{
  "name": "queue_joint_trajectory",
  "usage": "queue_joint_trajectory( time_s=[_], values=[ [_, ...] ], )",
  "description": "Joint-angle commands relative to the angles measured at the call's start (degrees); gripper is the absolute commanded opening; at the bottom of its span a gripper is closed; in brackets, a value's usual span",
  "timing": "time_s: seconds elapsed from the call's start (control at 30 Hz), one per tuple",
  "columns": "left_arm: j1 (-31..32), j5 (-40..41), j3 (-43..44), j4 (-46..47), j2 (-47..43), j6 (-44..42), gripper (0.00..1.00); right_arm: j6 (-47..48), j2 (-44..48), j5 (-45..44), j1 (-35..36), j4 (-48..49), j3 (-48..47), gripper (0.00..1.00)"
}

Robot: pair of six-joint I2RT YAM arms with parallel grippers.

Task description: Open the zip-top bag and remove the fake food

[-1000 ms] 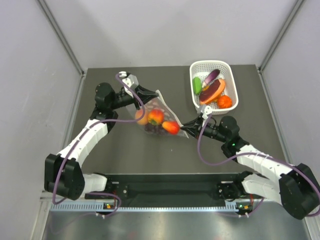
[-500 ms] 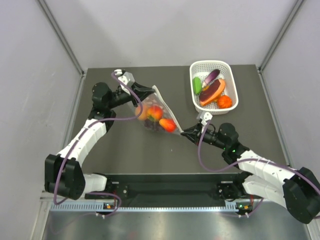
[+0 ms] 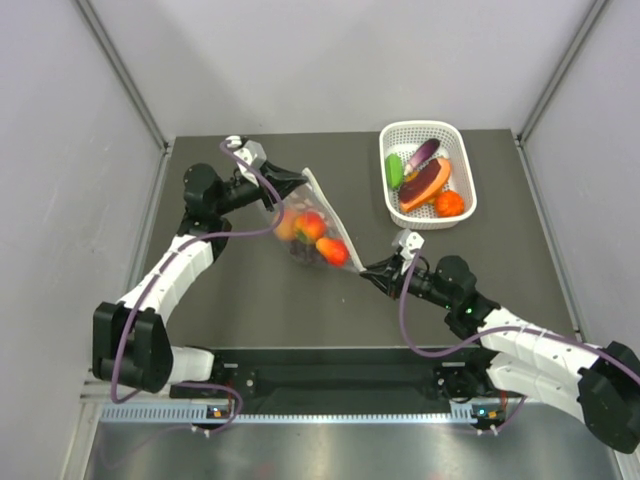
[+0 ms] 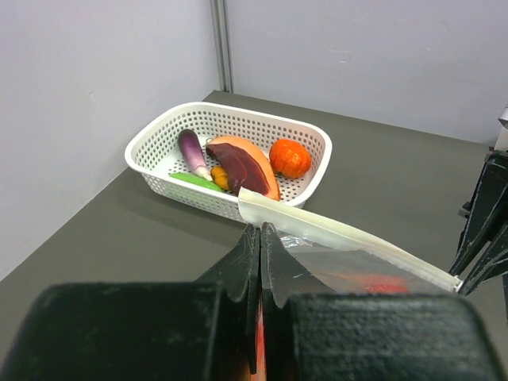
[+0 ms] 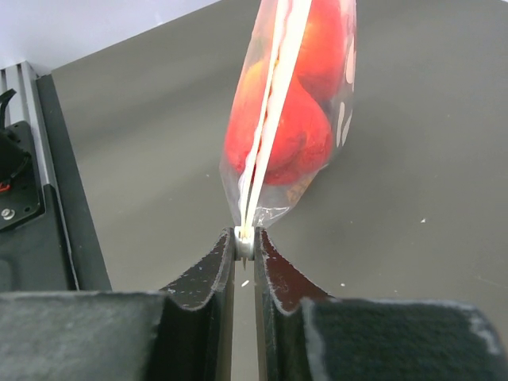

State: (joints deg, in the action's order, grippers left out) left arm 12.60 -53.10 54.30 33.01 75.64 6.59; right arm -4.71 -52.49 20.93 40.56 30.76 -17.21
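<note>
while both jaws pinch its zip-strip ends, the zip-top bag (image 3: 322, 222) stretches between.

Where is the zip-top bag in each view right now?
Top external: zip-top bag mid-frame, stretched between the left fingers and right fingers.
Left wrist: lower right, just past the left fingers.
Right wrist: upper centre, rising from the right fingers.
Shared landmark: its white zip strip.
</note>
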Motion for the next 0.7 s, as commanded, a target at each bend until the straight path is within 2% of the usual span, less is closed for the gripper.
queue_joint_trajectory(
  time_s=[0.0, 0.07, 0.1, 0.17, 0.3, 0.5, 0.67],
  values=[
    [-1.0, 0.0, 1.2, 7.4, -0.6, 0.4, 0.0, -0.4, 1.1, -0.6, 1.1, -1.7, 0.8, 0.15],
    [-1.0, -2.1, -0.2, 10.1, -1.1, 1.3, 0.0, 0.1, 1.1, -0.5, 1.1, -2.3, -0.2, 0.27],
    [-1.0, -2.9, -0.6, 9.6, -1.7, 1.2, 0.0, 0.7, 1.2, -0.7, 1.1, -2.7, -0.7, 0.49],
    [-1.0, -6.1, -1.0, 8.3, -2.3, 0.1, 0.0, 1.3, 1.1, -1.1, 1.2, -4.0, -2.7, 0.73],
    [-0.8, -11.4, -2.4, 4.5, -4.3, -2.9, 0.0, 2.9, 2.2, -2.0, 1.3, -6.5, -6.4, 0.79],
    [0.2, -17.6, -3.5, -1.0, -6.0, -7.6, 0.0, 6.0, 7.0, -3.3, 1.1, -8.0, -10.0, 0.79],
    [2.3, -18.9, -2.4, -9.4, -7.3, -15.2, 0.0, 8.5, 4.2, -6.2, 1.1, -5.9, -12.8, 0.77]
  ],
)
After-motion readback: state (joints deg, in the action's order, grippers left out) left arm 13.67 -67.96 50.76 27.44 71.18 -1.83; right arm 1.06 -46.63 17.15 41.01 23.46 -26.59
